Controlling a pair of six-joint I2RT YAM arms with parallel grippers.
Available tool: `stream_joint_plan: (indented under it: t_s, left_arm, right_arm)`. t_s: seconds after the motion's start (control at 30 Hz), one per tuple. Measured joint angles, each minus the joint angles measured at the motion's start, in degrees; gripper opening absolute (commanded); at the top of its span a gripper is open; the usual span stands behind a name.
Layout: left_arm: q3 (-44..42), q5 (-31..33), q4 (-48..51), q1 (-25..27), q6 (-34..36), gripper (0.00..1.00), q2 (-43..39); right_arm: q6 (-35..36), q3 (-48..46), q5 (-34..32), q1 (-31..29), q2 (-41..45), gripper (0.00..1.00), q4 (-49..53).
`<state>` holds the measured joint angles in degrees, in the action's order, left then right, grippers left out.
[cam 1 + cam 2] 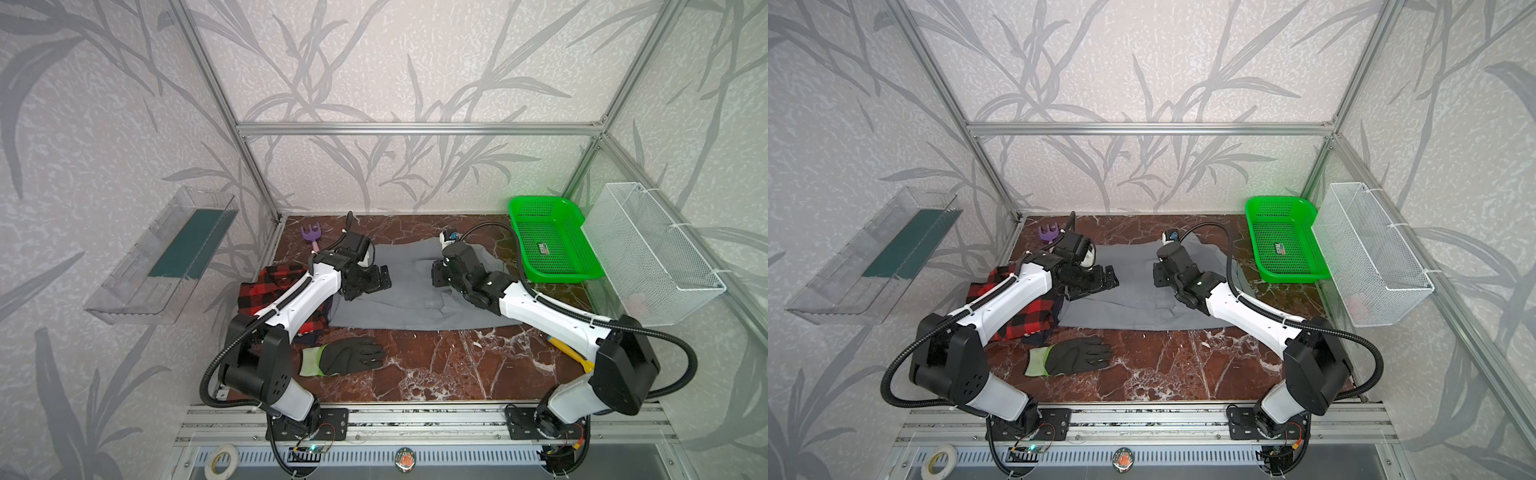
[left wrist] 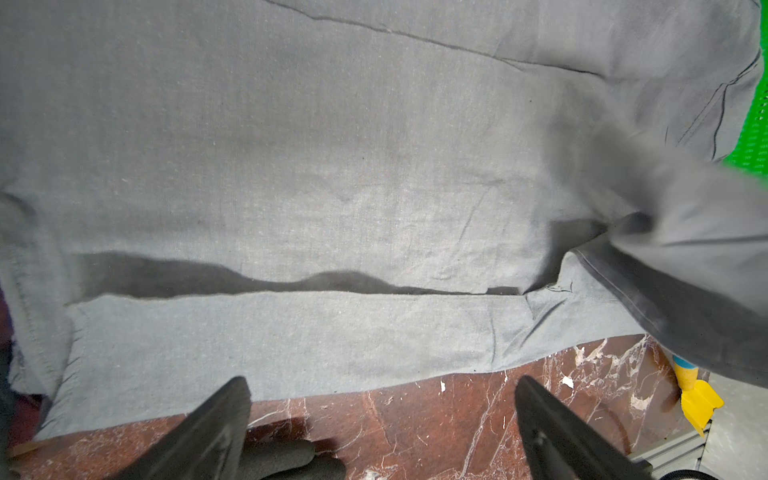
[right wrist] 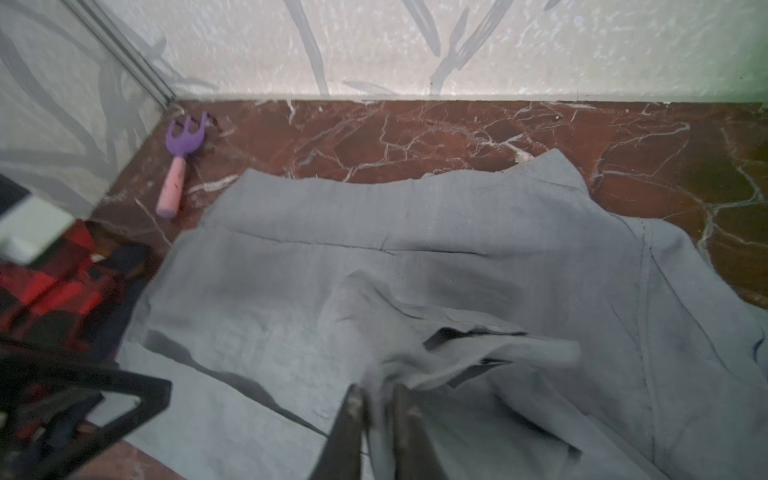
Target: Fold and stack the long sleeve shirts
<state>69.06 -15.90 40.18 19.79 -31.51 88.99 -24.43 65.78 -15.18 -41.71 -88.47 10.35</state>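
Because the grey shirt (image 1: 415,299) is thin, soft and light, it lies floppy in the middle of the desk (image 1: 436,365). It is best pinched at an edge. The right gripper (image 3: 380,415) is nearly closed on a fold of it. The left gripper (image 2: 382,415) is wide and empty.

Grey shirt (image 3: 436,291) blurry at right jaws (plaid shirt (image 1: 266,286) half-hidden)

Both top views look steeply down from high at the front onto the whole marble table (image 1: 436,365). Each wrist camera sits close over the grey shirt (image 2: 332,166), which all four views share.
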Motion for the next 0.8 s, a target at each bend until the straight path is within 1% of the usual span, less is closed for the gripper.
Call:
stream_joint_plan:
  t_s: [0.13, 0.23, 0.33, 0.43, 0.53, 0.63, 0.7, 0.8]
  left_arm:
    - [-0.2, -0.3, 0.0, 0.0, 0.0, 0.99, 0.0]
    - [-0.2, -0.5, -0.1, 0.0, 0.3, 0.99, 0.0]
    - [-0.2, -0.8, -0.3, 0.3, 1.4, 0.99, 0.2]
    - [0.4, -0.5, -0.2, 1.6, 2.7, 0.99, 0.6]
    - [2.3, 1.8, 0.1, 6.0, 5.7, 0.99, 1.4]
    - [5.2, 5.9, 0.4, 12.8, 9.1, 0.99, 3.0]
    - [8.7, 8.6, 0.8, 17.0, 11.2, 0.99, 5.6]
    - [15.7, 12.5, 2.8, 21.7, 12.6, 0.99, 12.3]
  right_arm:
    - [0.5, 0.4, 1.8, -0.2, -1.2, 0.48, 5.7]
    - [-0.1, 0.2, 2.0, -0.2, -0.4, 0.58, 9.9]
    - [-0.2, -2.4, 2.6, 0.6, 3.4, 0.58, 11.2]
    - [-0.9, -4.6, 5.0, 3.8, 7.5, 0.59, 12.4]
    - [-1.9, -6.4, 8.4, 8.2, 10.5, 0.59, 12.5]
    - [-3.5, -8.5, 12.5, 12.9, 12.9, 0.59, 12.8]
    - [-4.5, -11.1, 15.7, 16.6, 15.9, 0.60, 12.7]
    - [-5.1, -14.3, 18.0, 22.2, 22.0, 0.61, 14.0]
